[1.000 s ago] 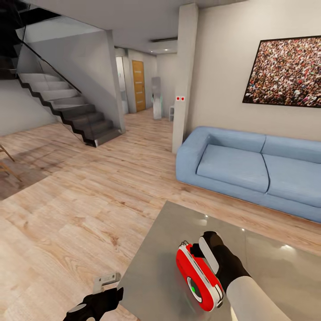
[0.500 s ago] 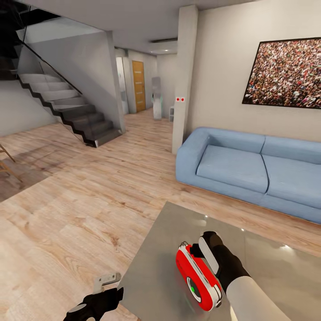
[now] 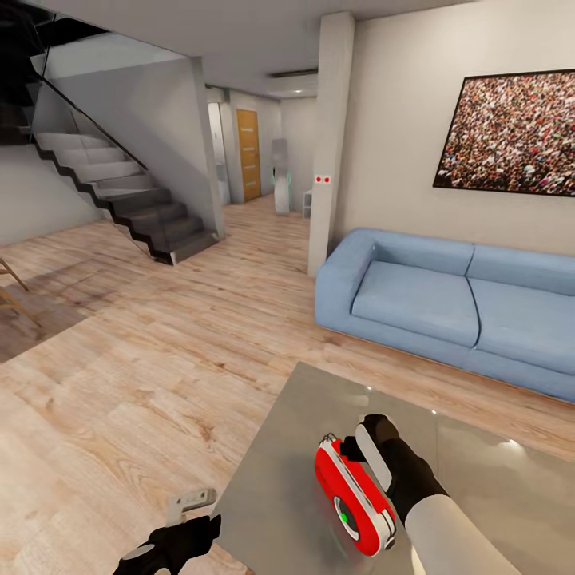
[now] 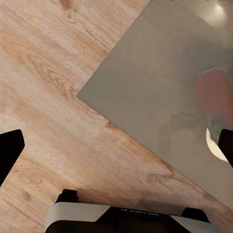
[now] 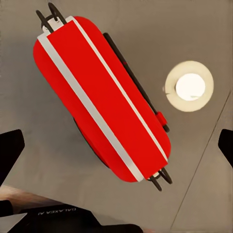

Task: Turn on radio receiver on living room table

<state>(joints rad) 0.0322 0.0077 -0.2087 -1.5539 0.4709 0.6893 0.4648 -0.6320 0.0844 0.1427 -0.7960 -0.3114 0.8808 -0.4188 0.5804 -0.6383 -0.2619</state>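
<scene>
We see the radio receiver (image 3: 355, 497) low in the picture, a bit right of the middle, standing on the table (image 3: 287, 447) in the living room, with the blue sofa (image 3: 447, 299) behind it at the right. Its round dial glows green on the face that looks toward the lower left. Our right gripper (image 3: 375, 447) is just beside the radio, at its back, near the end with the handle. We cannot tell from the head view if it touches. In the right wrist view the radio (image 5: 102, 97) sits between the two dark fingertips (image 5: 9, 155), which are spread wide at the picture's edges and grasp nothing. Our left gripper (image 3: 188, 523) hangs low at the lower left, over the wood floor (image 3: 120, 359) by the table's edge, and in its wrist view the fingers (image 4: 8, 153) are spread apart too, with nothing between them. We think the radio is small, light and hard, like a plastic toy. The table top looks shiny and slick, so a push may make the radio slide or tip. We would hold it by its flat sides, or press gently on the face while steadying the back.
</scene>
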